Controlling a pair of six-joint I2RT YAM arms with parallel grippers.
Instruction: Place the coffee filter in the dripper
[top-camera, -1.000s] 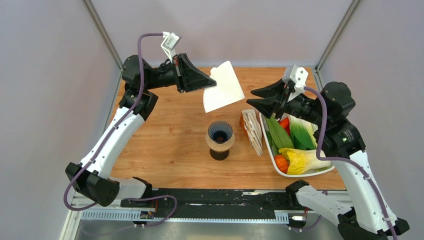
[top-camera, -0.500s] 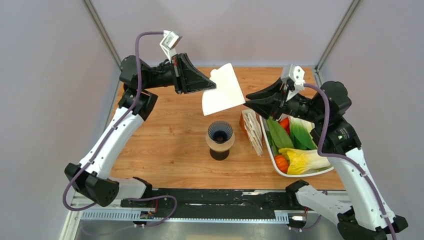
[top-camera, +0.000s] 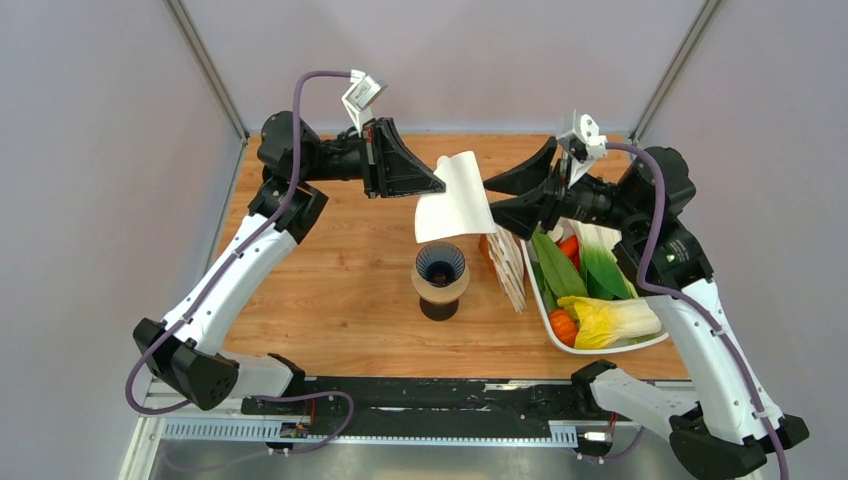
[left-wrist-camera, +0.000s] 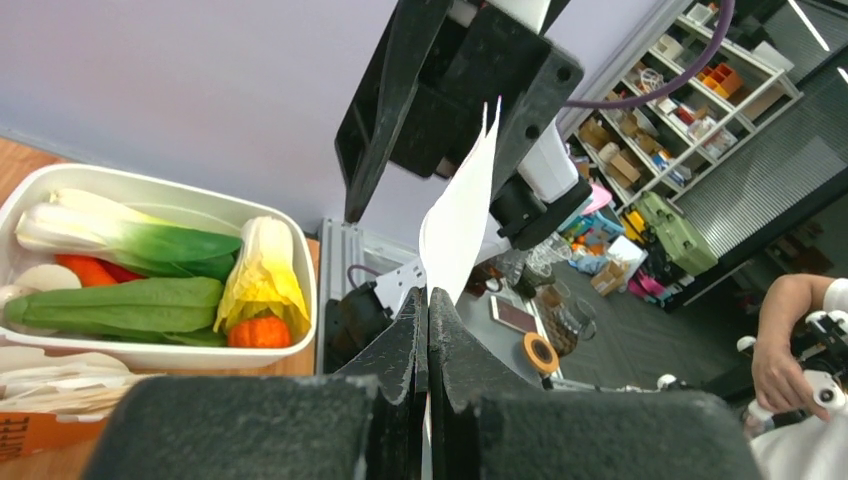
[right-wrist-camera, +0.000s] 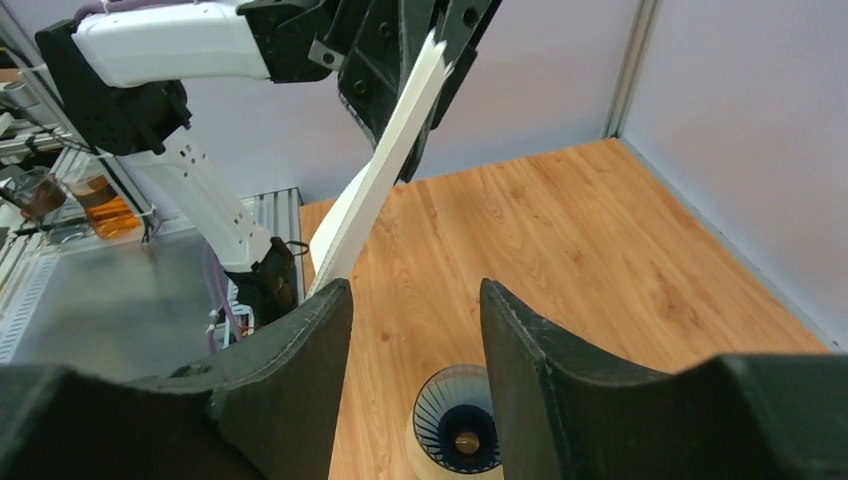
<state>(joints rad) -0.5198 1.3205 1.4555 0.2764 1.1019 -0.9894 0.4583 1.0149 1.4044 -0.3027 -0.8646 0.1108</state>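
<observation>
Paper of the coffee filter (top-camera: 455, 198) looked light, floppy — left gripper (top-camera: 441, 186) pinched its edge above the dripper (top-camera: 441, 264), right gripper (top-camera: 488, 196) gaped

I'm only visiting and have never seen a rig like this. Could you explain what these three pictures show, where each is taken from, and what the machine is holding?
These are two robot arms mounted on a metal frame at the edge of a wooden table. One picture looks down from above. The other two come from small cameras on the wrists, so each shows its own jaws up close. The left arm has its jaws shut on a white paper coffee filter, held in the air near the dripper, a dark cone standing mid-table. The right arm has its jaws open, close beside the filter's edge. Also on the table are an upright stack of filters and a white tray of vegetables.
</observation>
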